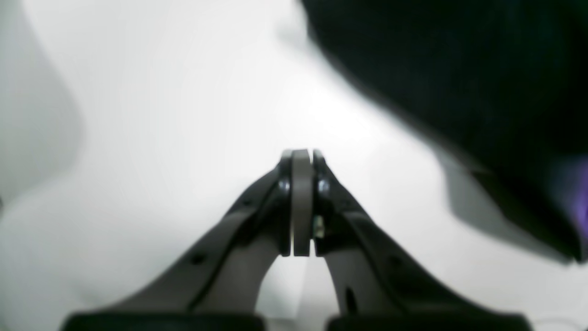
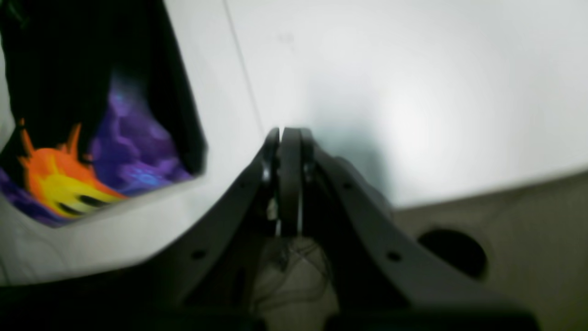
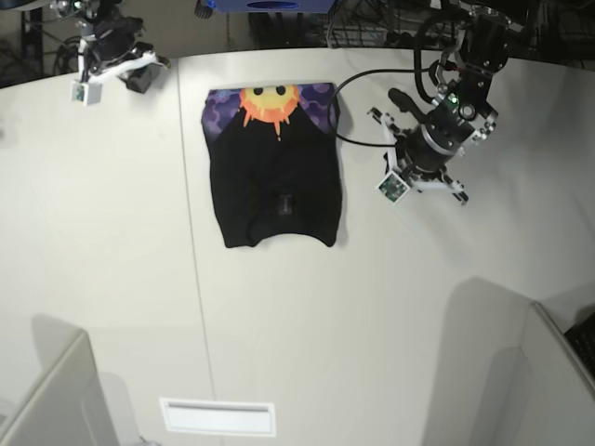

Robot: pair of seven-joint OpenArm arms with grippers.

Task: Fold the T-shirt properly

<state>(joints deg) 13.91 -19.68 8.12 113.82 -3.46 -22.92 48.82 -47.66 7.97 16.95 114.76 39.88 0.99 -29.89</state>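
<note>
Left wrist view. One left gripper [image 1: 301,158]: jaws pressed together, pads meeting, nothing between them. It hangs over the white table [image 1: 161,105]. One T-shirt [image 1: 459,78]: a black, blurred mass filling the upper right corner, with a faint purple patch at the right edge. Cloth and gripper are apart.

Right wrist view. One right gripper [image 2: 289,135]: jaws closed flat against each other, empty. It sits over the table [image 2: 413,69] near the table's edge, where a duller grey surface with one dark round hole [image 2: 452,253] shows at lower right. The T-shirt [image 2: 78,138] lies at the left of the frame, black cloth with purple camouflage and an orange-yellow sun print, apart from the gripper. One thin seam line crosses the tabletop.

Base view. One T-shirt [image 3: 274,167], folded to a rough rectangle with its sleeves turned in, lying flat on the table [image 3: 372,307] left of centre toward the far edge; the sun print is at its far end. Two arms: the left gripper [image 3: 400,181] just right of the shirt, not touching it; the right gripper [image 3: 93,84] at the far left corner, well apart from it. One white rectangular slot [image 3: 218,417] at the near edge. No containers seen in any view.
</note>
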